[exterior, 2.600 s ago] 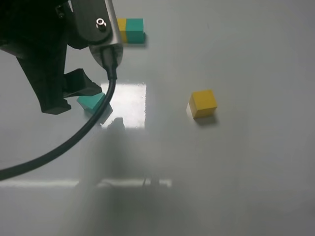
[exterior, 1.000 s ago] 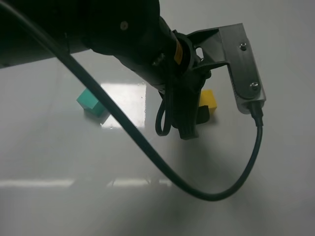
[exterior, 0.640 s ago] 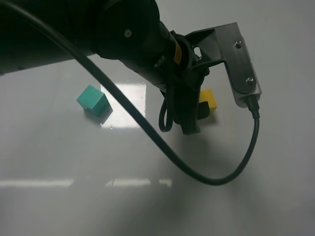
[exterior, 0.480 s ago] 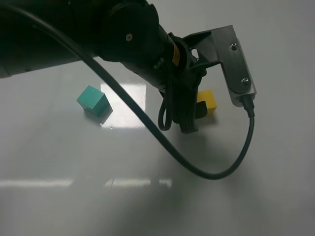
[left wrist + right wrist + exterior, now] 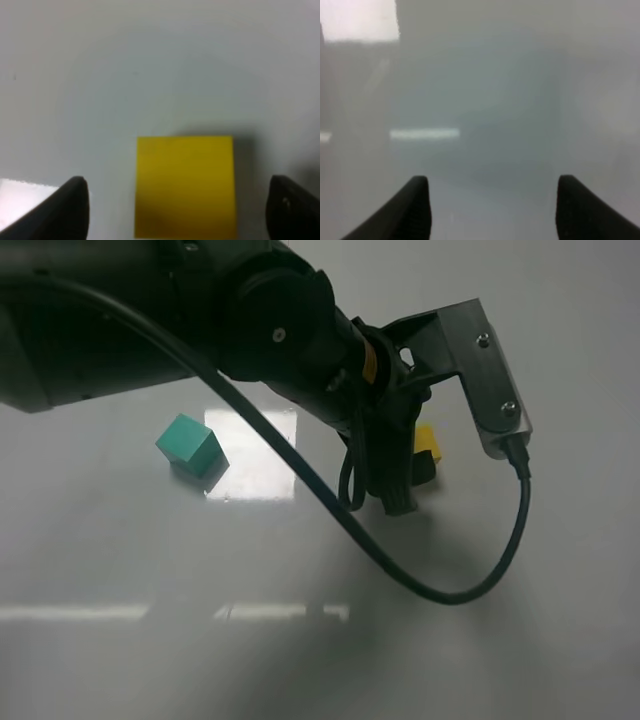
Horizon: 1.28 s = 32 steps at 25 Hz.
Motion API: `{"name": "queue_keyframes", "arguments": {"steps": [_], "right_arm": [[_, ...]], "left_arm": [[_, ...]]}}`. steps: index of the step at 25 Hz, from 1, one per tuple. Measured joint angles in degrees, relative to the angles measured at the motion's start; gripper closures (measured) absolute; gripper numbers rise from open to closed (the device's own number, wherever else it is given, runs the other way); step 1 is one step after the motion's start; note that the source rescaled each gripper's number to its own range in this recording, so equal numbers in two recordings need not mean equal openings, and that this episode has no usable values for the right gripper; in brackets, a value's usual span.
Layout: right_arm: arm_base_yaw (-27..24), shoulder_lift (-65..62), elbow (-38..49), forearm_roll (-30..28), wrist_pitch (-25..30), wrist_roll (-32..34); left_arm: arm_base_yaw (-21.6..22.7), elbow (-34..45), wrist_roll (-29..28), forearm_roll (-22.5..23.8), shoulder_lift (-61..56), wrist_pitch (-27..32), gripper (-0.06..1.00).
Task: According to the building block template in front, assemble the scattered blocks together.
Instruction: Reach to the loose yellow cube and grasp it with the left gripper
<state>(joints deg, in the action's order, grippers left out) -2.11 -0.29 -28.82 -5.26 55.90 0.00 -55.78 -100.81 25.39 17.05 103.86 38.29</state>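
Left wrist: gripper (image 5: 182, 202) apparently straddles yellow cube (image 5: 185, 182).

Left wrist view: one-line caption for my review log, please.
Open left gripper straddles the yellow cube on the pale table, a gap showing on each side.
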Motion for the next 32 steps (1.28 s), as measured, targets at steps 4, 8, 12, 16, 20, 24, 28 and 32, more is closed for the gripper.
{"name": "queue_keyframes", "arguments": {"steps": [4, 8, 12, 16, 20, 24, 28, 32], "right_arm": [[0.0, 0.0, 0.0, 0.0, 0.0, 0.0], [0.0, 0.0, 0.0, 0.0, 0.0, 0.0], [0.0, 0.0, 0.0, 0.0, 0.0, 0.0], [0.0, 0.0, 0.0, 0.0, 0.0, 0.0], [0.0, 0.0, 0.0, 0.0, 0.0, 0.0], [0.0, 0.0, 0.0, 0.0, 0.0, 0.0], [0.0, 0.0, 0.0, 0.0, 0.0, 0.0], [0.0, 0.0, 0.0, 0.0, 0.0, 0.0]], "left_arm": [[0.2, 0.0, 0.0, -0.3, 0.6, -0.4, 0.23], [0.2, 0.0, 0.0, -0.5, 1.2, -1.1, 0.23], [0.3, 0.0, 0.0, -0.6, 1.3, -2.1, 0.23], [0.3, 0.0, 0.0, -0.6, 1.3, -2.5, 0.23], [0.3, -0.1, 0.0, -0.6, 1.6, -2.5, 0.23], [0.5, -0.1, 0.0, -1.1, 2.4, -2.6, 0.23], [0.6, -0.1, 0.0, -1.2, 2.6, -2.9, 0.23], [0.7, -0.1, 0.0, -1.3, 2.8, -3.2, 0.23]]}}
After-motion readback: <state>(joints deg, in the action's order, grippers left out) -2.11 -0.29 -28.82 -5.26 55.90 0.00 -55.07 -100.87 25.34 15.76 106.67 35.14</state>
